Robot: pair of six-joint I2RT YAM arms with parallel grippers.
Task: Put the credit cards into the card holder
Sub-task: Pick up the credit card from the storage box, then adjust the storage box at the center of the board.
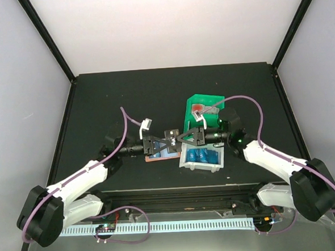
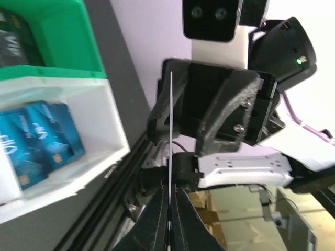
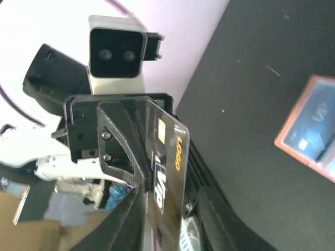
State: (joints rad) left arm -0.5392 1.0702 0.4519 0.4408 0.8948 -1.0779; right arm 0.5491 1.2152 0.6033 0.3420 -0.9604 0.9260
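Observation:
A black credit card with orange and white lettering hangs in the air between the two grippers, which meet tip to tip above the table. My left gripper is shut on the card's thin edge. My right gripper stands open around the same card, with a gap showing between the card and one finger. The card holder, salmon-pink and lying open with a blue card in it, rests on the black table just below the left gripper. The right gripper sits over the white bin's edge.
A white bin holding several blue cards sits in front of the right arm. A green bin with a red object inside stands just behind it. A black rail runs along the table's near edge.

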